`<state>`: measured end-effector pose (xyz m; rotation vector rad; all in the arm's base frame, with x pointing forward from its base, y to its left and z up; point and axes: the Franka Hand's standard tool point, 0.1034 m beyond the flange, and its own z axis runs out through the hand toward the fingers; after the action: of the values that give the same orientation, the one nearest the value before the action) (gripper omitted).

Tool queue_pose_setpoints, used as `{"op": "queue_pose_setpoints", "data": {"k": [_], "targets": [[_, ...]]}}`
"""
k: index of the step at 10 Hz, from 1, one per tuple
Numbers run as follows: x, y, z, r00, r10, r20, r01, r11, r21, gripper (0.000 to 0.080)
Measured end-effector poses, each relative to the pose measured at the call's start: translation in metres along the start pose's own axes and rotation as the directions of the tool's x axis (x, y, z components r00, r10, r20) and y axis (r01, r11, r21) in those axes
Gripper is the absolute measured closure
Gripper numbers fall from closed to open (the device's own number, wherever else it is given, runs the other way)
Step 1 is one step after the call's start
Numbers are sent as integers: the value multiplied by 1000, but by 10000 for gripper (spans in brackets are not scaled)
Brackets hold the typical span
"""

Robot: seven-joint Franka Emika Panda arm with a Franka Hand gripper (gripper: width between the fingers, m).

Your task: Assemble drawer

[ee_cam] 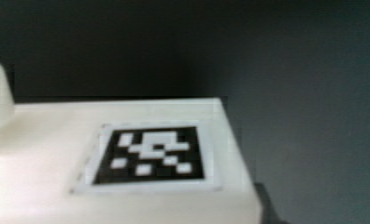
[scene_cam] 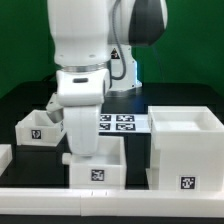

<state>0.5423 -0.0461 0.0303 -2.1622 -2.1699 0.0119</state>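
Observation:
The large white hollow casing [scene_cam: 186,148] stands at the exterior view's right, with a tag low on its front. A white tray box [scene_cam: 100,167] with a tag on its front sits at the front centre. A second tray box [scene_cam: 40,126] sits at the left. My gripper [scene_cam: 80,154] reaches down at the left wall of the centre tray box, and its fingertips are hidden by the hand and the box. The wrist view shows only a white tagged face [ee_cam: 152,155] very close. No fingers show there, so I cannot tell whether the jaws are open or shut.
The marker board [scene_cam: 118,122] lies flat behind the centre tray box. A long white rail [scene_cam: 40,194] runs along the table's front edge. A small white piece [scene_cam: 4,155] shows at the far left edge. The arm's base stands at the back.

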Motion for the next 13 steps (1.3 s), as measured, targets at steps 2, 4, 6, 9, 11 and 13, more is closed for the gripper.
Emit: {"op": "queue_pose_setpoints", "data": {"k": [2,4,6,9,11,13], "targets": [[15,2,1,1000,-6,-10,6,1000,-7,761],[19,1,4,1000,-7,-14,7,1000,-2,761],[27,7,7,1000,10,-21,-10,1000,-5,761],[38,12,8,999,16,-30,-17,1000,-14,761],[38,10,11,999,24,-31,-24,1000,-7,761],[38,8,17,999,29,-32,-29,1000,-4,761]]}}
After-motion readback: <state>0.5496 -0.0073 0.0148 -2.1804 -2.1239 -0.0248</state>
